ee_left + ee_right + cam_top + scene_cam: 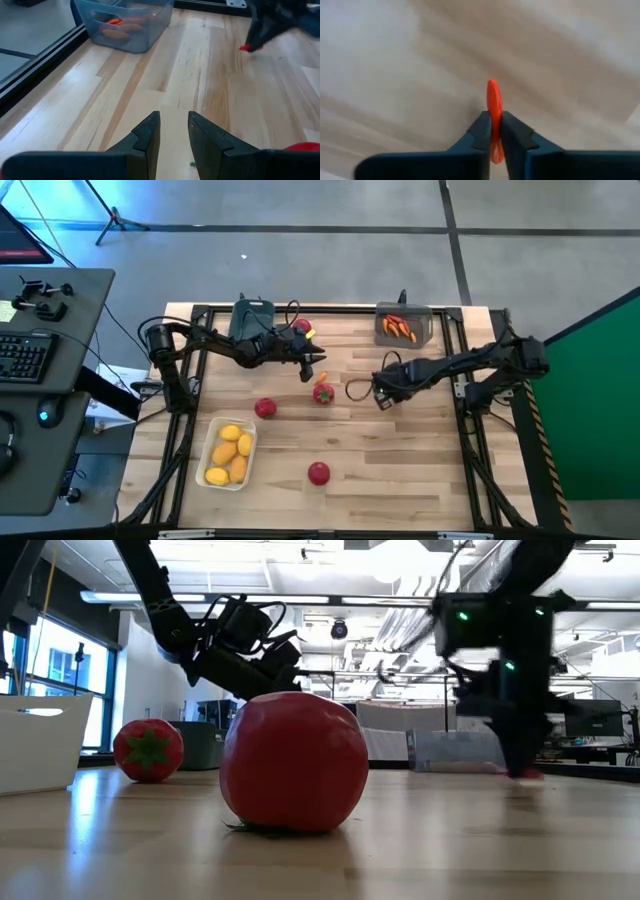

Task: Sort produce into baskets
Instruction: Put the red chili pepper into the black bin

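Evidently, a thin orange-red pepper piece is pinched edge-on by the right gripper — presumably for the smoky grey basket — while the left gripper is held slightly parted, empty.

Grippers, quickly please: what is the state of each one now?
Left gripper: fingers slightly apart, holding nothing.
Right gripper: closed on a thin orange-red pepper piece.

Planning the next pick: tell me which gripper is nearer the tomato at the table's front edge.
Right. The right gripper sits up and to the right of that tomato; the left gripper is farther, almost straight behind it.
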You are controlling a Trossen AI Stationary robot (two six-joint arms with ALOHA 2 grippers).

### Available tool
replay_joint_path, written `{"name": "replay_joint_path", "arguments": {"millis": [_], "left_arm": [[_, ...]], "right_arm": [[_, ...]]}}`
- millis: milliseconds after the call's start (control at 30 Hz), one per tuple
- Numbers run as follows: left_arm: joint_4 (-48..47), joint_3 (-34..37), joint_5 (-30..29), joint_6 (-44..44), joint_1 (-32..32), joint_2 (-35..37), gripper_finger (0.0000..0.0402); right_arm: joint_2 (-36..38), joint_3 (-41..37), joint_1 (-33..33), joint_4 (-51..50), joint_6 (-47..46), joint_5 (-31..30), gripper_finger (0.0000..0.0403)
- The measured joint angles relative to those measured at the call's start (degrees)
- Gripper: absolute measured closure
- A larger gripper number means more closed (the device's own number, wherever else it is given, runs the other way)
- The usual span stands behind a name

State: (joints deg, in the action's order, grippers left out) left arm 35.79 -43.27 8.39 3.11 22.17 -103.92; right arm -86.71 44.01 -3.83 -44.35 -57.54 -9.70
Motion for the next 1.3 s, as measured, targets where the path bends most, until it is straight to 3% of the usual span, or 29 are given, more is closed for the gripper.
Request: {"name": "replay_joint_path", "arguments": {"millis": [233, 467, 700, 1000, 1133, 1300], "left_arm": [[-2.25, 0.00, -0.03, -0.91, 0.55, 1.28, 0.0316], [-7.88, -0.04, -0.05, 0.18, 0.66, 2.36, 0.0316], [-12.93, -0.04, -0.18, -0.05, -0.65, 2.40, 0.0306], [-17.49, -0.02, -0.22, 0.51, -2.86, 2.40, 0.0304], [-18.99, -0.02, -0.24, 0.23, -3.99, 2.40, 0.0304], [-20.36, -0.02, -0.38, -0.76, -6.09, 2.40, 0.0300]], "right_arm": [[5.79, 5.86, -7.54, -3.65, 14.07, -5.18, 0.0385], [9.22, 11.96, -22.44, -0.60, 33.20, -12.19, 0.0400], [4.21, 12.49, -36.88, 13.89, 47.97, -2.59, 0.0401], [-6.32, 12.65, -46.07, 21.59, 56.31, -1.00, 0.0399], [-7.05, 12.99, -46.91, 21.71, 56.15, -1.09, 0.0364], [-7.03, 13.01, -46.87, 21.61, 56.32, -1.07, 0.0281]]}}
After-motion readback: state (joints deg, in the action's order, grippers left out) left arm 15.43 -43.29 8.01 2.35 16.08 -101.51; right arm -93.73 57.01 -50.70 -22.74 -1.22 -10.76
